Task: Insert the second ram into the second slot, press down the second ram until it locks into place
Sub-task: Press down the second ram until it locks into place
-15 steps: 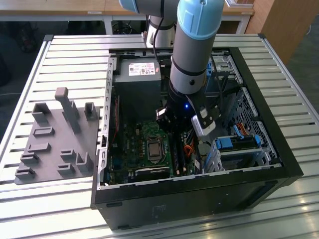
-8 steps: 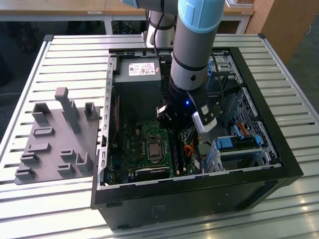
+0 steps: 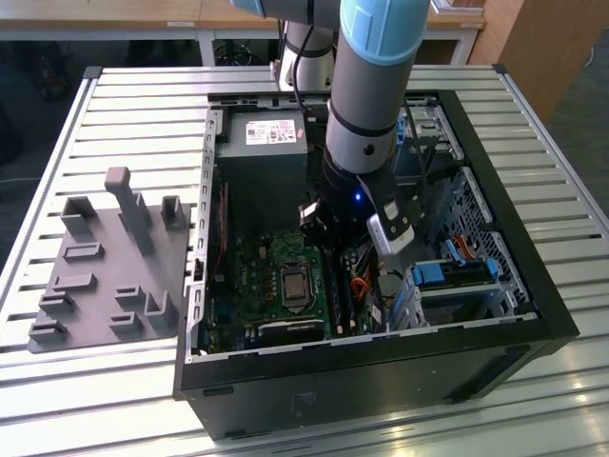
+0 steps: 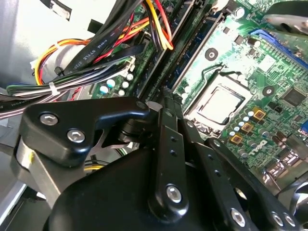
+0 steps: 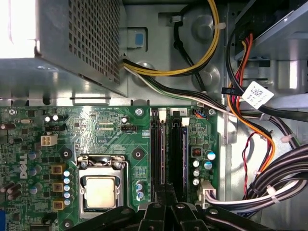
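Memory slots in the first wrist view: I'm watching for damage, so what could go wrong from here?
1. The gripper sits right over the memory slots; an off-line push could strain the motherboard.
2. The cable bundle lies close beside the slots and might snag the gripper.

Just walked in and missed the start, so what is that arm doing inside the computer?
The robot arm is reaching down into an open computer case lying on a slatted table. Its gripper sits right over the memory slots beside the processor socket on the motherboard. In the first wrist view a ram stick stands in one of those slots. Whether it is locked in can't be told. A grey parts tray rests beside the case.
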Controlling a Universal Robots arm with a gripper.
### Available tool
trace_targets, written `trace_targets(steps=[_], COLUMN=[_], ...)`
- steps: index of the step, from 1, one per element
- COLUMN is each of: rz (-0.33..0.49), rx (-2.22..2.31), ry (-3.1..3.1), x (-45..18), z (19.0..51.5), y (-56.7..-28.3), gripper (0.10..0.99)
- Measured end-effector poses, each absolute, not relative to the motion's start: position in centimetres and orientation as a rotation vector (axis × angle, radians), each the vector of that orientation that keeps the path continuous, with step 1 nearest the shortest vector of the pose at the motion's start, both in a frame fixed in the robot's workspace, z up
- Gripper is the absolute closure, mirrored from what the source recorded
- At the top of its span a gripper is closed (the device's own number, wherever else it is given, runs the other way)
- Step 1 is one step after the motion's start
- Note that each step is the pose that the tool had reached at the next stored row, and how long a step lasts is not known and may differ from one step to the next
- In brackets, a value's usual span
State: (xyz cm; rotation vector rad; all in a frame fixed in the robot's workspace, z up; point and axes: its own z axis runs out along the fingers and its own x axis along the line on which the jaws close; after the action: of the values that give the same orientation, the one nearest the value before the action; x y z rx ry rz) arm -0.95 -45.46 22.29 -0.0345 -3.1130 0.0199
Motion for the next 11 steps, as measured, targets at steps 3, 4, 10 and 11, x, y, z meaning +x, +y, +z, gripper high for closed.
trace_targets(steps=[3,4,10,11], rz=[0.020,0.020,0.021,0.021], rx=[-0.034,-0.034,-0.034,-0.034], ry=[-3.113,-3.113,-3.113,-3.113], x=[-0.92,-0.92,-0.91,-0.91], z=[22.18,22.13,21.69,21.57], y=[-45.46,-45.46,-45.46,-45.47], gripper=[0.980,0.980,0.980,0.980])
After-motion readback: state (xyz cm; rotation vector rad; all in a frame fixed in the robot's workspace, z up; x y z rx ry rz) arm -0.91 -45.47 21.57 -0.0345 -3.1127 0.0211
